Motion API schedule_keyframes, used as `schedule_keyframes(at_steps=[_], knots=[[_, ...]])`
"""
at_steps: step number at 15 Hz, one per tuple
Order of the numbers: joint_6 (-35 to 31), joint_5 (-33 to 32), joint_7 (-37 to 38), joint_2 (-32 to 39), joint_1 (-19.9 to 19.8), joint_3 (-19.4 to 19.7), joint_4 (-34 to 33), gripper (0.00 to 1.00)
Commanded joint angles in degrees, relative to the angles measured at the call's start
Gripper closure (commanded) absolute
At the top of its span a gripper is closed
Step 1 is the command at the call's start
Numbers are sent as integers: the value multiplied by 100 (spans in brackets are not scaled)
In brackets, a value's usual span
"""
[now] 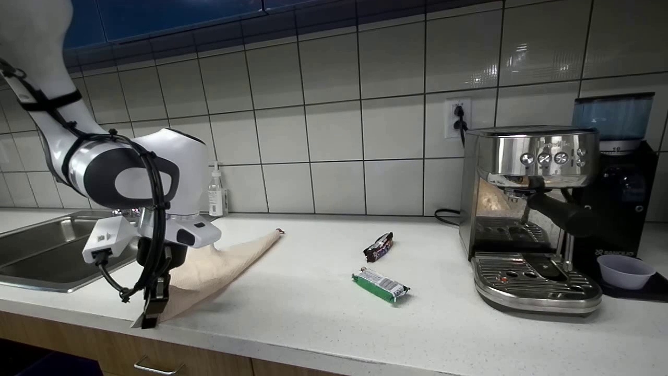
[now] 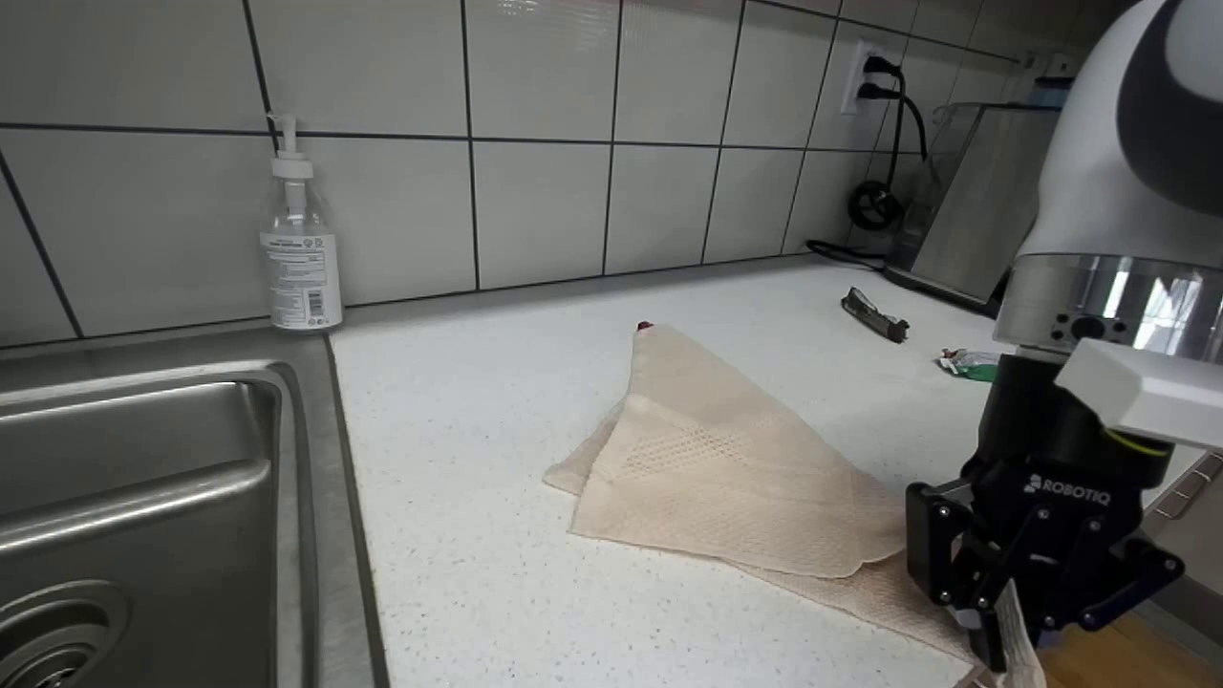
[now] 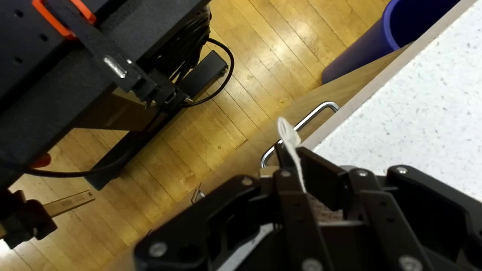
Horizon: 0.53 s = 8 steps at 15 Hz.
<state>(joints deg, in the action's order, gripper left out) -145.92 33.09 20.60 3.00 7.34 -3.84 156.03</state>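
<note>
Beige cloth lay in loosely folded layers on the white counter, its far tip, marked by a small reddish bit, directed toward the tiled wall and its near end at the counter's front edge. There the gripper pointed downward, its jaws pinching a fold of that near end; in the wrist view a pale edge of fabric poked out past the grip. To the left of the cloth was the steel sink, with a clear pump bottle near its far right corner, by the wall. To the right, apart from the cloth, lay a green-and-white wrapped packet and, beyond it, a dark wrapped packet. Farther right stood a silver espresso machine, with a black grinder and a pale purple bowl beside it. Below the counter's near edge were a metal drawer handle and, in the wrist view, a purple-blue bin.
</note>
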Motion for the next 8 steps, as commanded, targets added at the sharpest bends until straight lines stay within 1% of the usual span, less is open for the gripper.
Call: schedule_keyframes(at_steps=[1, 8], knots=[[32, -224, 60, -298, -60, -66, 41, 98], [79, -410, 112, -564, -36, -97, 10, 98]])
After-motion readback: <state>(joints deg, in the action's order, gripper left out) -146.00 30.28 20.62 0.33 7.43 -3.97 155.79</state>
